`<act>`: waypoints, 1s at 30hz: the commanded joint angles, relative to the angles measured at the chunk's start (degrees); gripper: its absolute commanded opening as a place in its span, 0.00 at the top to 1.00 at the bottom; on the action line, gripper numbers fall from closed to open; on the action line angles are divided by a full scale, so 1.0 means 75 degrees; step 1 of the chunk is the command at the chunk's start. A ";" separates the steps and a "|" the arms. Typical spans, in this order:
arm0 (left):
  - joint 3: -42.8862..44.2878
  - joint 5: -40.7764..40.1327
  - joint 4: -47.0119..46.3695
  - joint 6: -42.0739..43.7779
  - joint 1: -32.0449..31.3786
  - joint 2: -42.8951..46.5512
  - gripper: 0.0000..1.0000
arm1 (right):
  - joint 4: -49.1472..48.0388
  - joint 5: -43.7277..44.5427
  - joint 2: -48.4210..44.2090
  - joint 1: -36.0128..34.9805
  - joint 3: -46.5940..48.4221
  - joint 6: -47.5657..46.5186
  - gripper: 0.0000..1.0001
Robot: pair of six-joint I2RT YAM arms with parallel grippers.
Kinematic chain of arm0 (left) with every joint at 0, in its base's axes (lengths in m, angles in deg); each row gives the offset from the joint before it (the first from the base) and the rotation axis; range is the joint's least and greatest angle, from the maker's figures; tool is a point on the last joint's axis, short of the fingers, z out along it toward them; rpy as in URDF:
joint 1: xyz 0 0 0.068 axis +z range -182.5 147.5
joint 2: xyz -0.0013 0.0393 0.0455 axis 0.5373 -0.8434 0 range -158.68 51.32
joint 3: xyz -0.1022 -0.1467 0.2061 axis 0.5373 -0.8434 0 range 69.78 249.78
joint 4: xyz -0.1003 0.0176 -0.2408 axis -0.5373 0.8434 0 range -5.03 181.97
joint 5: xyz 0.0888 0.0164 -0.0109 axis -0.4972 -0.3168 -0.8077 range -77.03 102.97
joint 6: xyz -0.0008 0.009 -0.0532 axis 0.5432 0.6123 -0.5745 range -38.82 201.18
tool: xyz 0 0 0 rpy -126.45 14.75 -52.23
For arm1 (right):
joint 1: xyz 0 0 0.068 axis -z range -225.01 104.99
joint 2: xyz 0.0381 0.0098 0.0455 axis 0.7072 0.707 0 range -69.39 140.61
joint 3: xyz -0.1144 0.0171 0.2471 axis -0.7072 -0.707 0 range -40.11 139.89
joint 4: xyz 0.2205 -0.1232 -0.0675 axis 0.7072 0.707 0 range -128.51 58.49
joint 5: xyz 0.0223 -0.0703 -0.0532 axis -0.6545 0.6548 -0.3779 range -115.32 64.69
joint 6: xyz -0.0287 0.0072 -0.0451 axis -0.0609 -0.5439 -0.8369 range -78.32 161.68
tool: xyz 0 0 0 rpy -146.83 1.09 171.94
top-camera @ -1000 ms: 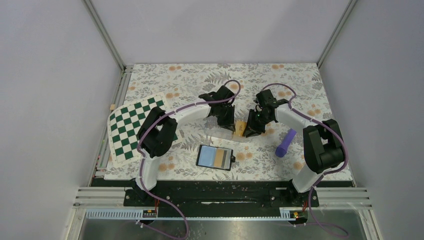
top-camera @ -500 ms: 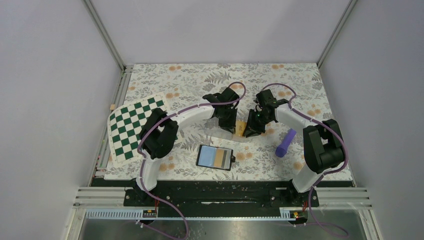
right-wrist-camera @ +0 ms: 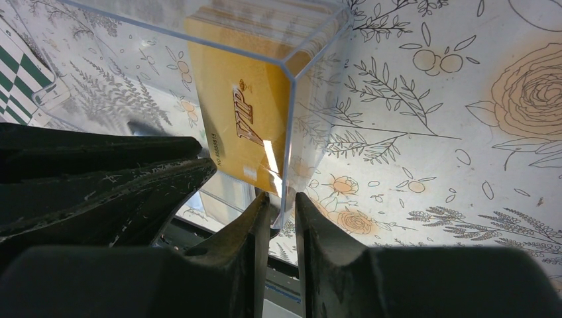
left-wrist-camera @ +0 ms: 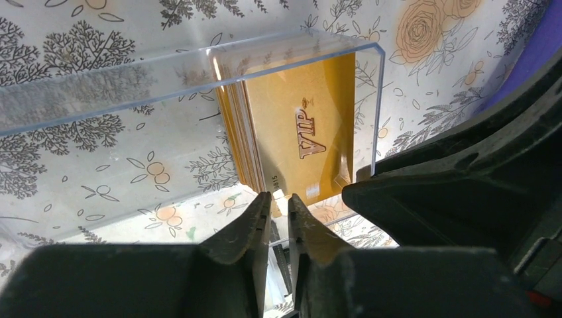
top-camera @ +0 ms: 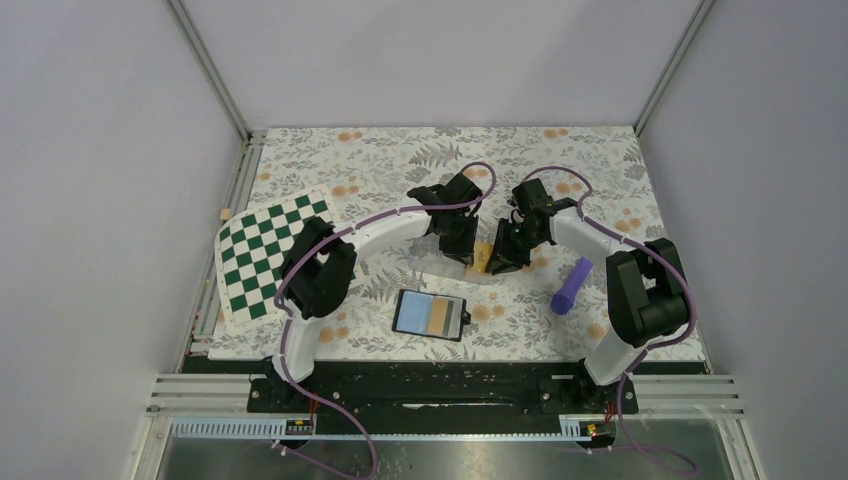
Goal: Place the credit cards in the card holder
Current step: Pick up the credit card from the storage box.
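Note:
A stack of orange-yellow credit cards (left-wrist-camera: 301, 132) marked VIP stands on edge at one end of a clear plastic box (left-wrist-camera: 132, 86) on the floral mat. My left gripper (left-wrist-camera: 280, 197) is nearly closed on the near edge of the front card. My right gripper (right-wrist-camera: 281, 199) is shut on the box's end wall (right-wrist-camera: 311, 79), beside the cards (right-wrist-camera: 242, 126). In the top view both grippers, the left (top-camera: 462, 255) and the right (top-camera: 497, 263), meet at the cards (top-camera: 482, 256). The black card holder (top-camera: 413, 312) lies open in front, with one orange card (top-camera: 438, 316) on its pale pockets.
A purple cylinder (top-camera: 570, 285) lies on the mat to the right of the right gripper. A green and white checkered board (top-camera: 265, 255) lies at the left edge. The box (top-camera: 440, 268) sits just behind the card holder.
My left gripper has shifted a little to the right, closer to the cards. The right arm, the box and the card holder have not moved.

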State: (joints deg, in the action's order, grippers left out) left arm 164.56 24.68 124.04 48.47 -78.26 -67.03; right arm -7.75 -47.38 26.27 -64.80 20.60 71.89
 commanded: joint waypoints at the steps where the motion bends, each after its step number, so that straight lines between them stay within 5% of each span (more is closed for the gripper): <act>1: 0.0312 -0.0517 0.0038 0.0026 -0.0028 0.0358 0.81 | 0.0037 -0.0223 -0.0095 0.0026 0.0097 -0.0080 0.73; 7: 0.0347 -0.0399 0.0120 0.0008 -0.0039 0.0130 0.80 | 0.0034 -0.0260 -0.0074 0.0026 0.0086 -0.0091 0.73; 24: 0.0626 0.0026 -0.0122 0.0055 -0.0235 0.0073 0.98 | 0.0040 -0.0337 -0.0079 0.0025 0.0027 -0.0134 0.73; 30: 0.0583 -0.0690 0.0147 0.0052 -0.0224 0.0127 0.78 | 0.0045 -0.0370 -0.0098 0.0025 0.0027 -0.0138 0.73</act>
State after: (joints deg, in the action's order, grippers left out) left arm 166.57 23.10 125.28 48.60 -79.88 -67.05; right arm -7.75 -47.77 26.27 -64.76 20.58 71.46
